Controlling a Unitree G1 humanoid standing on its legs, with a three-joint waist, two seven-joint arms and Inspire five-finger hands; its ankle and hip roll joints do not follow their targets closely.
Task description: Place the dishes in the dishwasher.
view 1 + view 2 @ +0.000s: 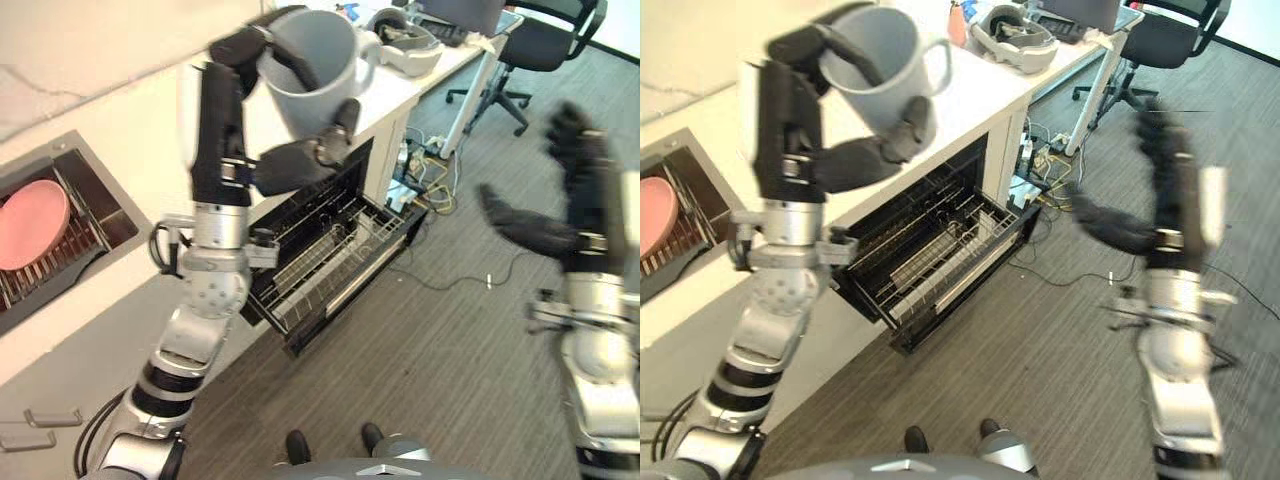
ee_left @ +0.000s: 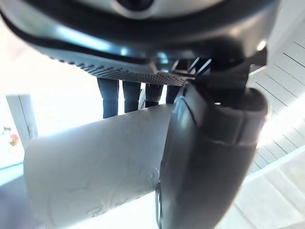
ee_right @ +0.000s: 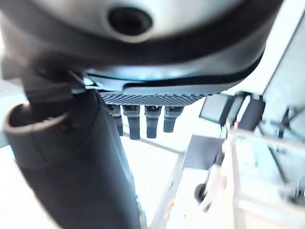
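Our left hand (image 1: 300, 160) fingers grip large grey plastic mug (image 1: 312, 65) above open black dishwasher rack (image 1: 325, 250); our right hand (image 1: 560, 215) fingers spread open, empty.

The left hand (image 2: 209, 157) shows its dark thumb pressed against the pale grey, smooth-sided mug (image 2: 95, 167), fingers curled over the mug's far side.

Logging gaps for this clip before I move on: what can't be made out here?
- Underside of the grey cup: hidden by its own wall, and the left hand is wrapped round it.
- Back of the dishwasher rack: dark under the counter.
- Pink plate: cut by the right eye view's edge.
- Right hand: motion-blurred, fingers spread.
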